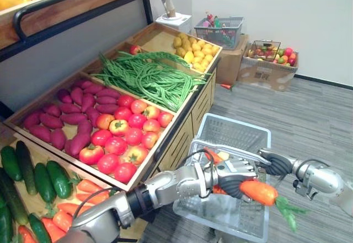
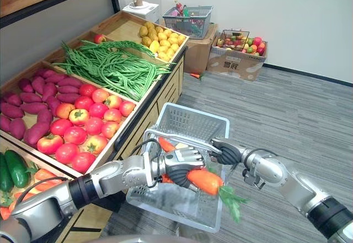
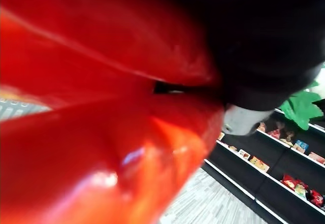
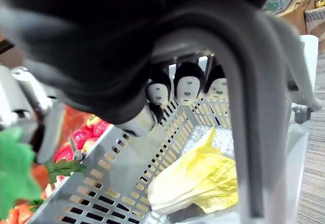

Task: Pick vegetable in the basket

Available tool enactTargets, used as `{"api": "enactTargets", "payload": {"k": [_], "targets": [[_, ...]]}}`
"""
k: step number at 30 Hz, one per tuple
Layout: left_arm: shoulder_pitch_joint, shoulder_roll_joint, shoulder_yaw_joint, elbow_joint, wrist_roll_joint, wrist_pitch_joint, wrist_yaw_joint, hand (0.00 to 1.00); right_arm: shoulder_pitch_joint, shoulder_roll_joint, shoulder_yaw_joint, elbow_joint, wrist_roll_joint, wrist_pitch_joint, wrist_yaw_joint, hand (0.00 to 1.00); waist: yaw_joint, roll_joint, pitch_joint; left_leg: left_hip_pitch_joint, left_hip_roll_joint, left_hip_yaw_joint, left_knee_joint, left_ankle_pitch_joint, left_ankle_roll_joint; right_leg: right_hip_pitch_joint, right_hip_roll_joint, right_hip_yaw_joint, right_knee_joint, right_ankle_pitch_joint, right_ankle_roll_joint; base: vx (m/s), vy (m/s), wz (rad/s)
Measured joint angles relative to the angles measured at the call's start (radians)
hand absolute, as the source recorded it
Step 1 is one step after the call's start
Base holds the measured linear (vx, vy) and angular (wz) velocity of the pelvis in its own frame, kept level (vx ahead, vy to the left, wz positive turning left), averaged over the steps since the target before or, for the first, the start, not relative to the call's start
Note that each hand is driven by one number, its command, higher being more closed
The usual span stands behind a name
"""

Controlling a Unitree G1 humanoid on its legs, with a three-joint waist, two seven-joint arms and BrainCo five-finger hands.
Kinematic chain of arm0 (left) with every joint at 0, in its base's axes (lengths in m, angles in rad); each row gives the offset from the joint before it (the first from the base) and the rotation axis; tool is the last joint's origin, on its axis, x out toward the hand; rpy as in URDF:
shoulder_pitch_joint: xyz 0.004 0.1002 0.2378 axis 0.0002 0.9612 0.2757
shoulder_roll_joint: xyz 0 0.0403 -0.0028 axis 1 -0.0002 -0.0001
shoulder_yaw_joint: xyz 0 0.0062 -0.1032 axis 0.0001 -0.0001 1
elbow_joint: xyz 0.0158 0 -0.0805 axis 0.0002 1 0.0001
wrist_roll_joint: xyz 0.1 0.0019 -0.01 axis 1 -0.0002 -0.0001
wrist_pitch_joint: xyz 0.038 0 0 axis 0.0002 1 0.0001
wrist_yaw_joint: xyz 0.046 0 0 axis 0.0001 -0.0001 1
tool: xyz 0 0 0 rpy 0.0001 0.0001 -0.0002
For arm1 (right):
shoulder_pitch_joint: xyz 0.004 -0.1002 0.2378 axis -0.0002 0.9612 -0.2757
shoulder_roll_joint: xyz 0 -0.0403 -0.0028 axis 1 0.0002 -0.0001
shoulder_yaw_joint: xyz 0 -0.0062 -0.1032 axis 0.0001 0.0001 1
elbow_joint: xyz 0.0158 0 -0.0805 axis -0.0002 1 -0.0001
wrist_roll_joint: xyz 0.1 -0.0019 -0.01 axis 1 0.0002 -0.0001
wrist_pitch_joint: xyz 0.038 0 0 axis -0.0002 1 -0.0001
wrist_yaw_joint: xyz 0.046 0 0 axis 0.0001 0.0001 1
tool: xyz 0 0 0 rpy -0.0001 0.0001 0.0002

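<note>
Silver-grey arms point(image 1: 171, 187) with black joint bands, left robot hand point(image 1: 234, 174) silver-fingered, dark-tipped, right robot hand point(image 1: 276, 164) under dark ribbed cover

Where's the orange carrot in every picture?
Left eye view: carrot low right, in the left robot hand, above the grey basket.
Right eye view: low middle, above that basket.
Left wrist view: huge, right against the camera.
Right wrist view: its green leaves at the picture's edge, beside the basket wall.
Shared landmark: the grey basket.
</note>
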Motion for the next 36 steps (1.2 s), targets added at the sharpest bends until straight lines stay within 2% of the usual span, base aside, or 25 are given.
{"api": "enactTargets", "payload": {"k": [6, 15, 16, 22, 36], "targets": [[0.000, -0.077, 0.007, 0.175, 0.059, 0.023, 0.002, 1.00, -0.021, 0.001, 0.007, -0.014, 0.002, -0.001, 0.005, 1.00, -0.014, -0.001, 0.000, 0.002, -0.001, 0.012, 0.000, -0.001, -0.002, -0.003, 0.006, 0.014, 0.000, 0.001, 0.001, 0.03, 0.015, -0.06], [-0.002, -0.135, 0.038, 0.367, 0.174, 0.052, 0.004, 1.00, -0.069, 0.001, 0.050, -0.020, 0.024, -0.001, 0.019, 1.00, -0.016, -0.007, 0.004, 0.004, 0.002, 0.047, 0.005, -0.005, -0.006, -0.017, 0.022, 0.039, -0.002, 0.007, -0.002, 0.04, 0.020, -0.11], [-0.003, -0.137, 0.047, 0.384, 0.175, 0.052, 0.005, 0.00, -0.077, 0.001, 0.061, -0.020, 0.028, -0.001, 0.019, 1.00, -0.017, -0.012, 0.006, 0.003, 0.005, 0.049, 0.010, -0.008, -0.007, -0.018, 0.022, 0.041, -0.004, 0.007, -0.002, 0.03, 0.010, -0.07], [-0.010, -0.137, 0.056, 0.476, 0.240, 0.073, 0.026, 0.00, -0.097, 0.003, 0.085, -0.026, 0.042, -0.001, 0.019, 1.00, -0.017, -0.024, 0.014, 0.000, 0.023, 0.060, 0.035, -0.018, -0.006, -0.021, 0.029, 0.044, -0.009, 0.007, -0.002, 0.04, 0.014, -0.03], [-0.030, -0.138, 0.085, 0.483, 0.232, 0.089, 0.041, 0.00, -0.097, 0.032, 0.085, -0.005, 0.042, 0.000, 0.035, 1.00, -0.019, -0.031, 0.063, -0.001, 0.026, 0.051, 0.031, -0.018, -0.005, -0.012, 0.020, 0.024, -0.012, 0.007, -0.002, 0.04, 0.017, 0.04]]}}
